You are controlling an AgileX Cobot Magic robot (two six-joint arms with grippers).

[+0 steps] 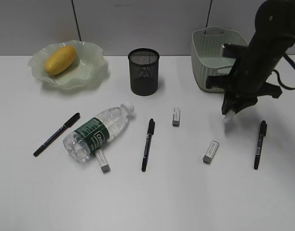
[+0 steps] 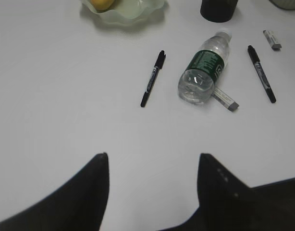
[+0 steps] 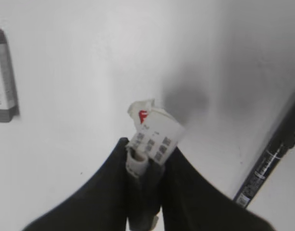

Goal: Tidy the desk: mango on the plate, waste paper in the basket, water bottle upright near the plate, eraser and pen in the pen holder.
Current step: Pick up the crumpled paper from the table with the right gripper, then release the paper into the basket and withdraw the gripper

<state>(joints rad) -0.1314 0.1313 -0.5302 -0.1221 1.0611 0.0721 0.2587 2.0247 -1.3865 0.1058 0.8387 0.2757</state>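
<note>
My right gripper point(image 1: 229, 115) is shut on the waste paper point(image 3: 153, 129), a crumpled white wad with print, and holds it above the desk point(image 1: 186, 192) in front of the basket point(image 1: 215, 54). The mango point(image 1: 60, 59) lies on the plate point(image 1: 92, 65) at the back left. The water bottle point(image 1: 99, 131) lies on its side, an eraser point(image 1: 104, 161) at its base. Two more erasers point(image 1: 176, 116) point(image 1: 211, 151) and three pens point(image 1: 56, 134) point(image 1: 148, 144) point(image 1: 260, 144) lie on the desk. The pen holder point(image 1: 143, 70) stands at the back. My left gripper point(image 2: 152, 159) is open and empty.
A grey partition wall runs behind the desk. In the right wrist view an eraser point(image 3: 3, 77) lies at the left edge and a pen point(image 3: 275, 149) at the right. The front of the desk holds nothing.
</note>
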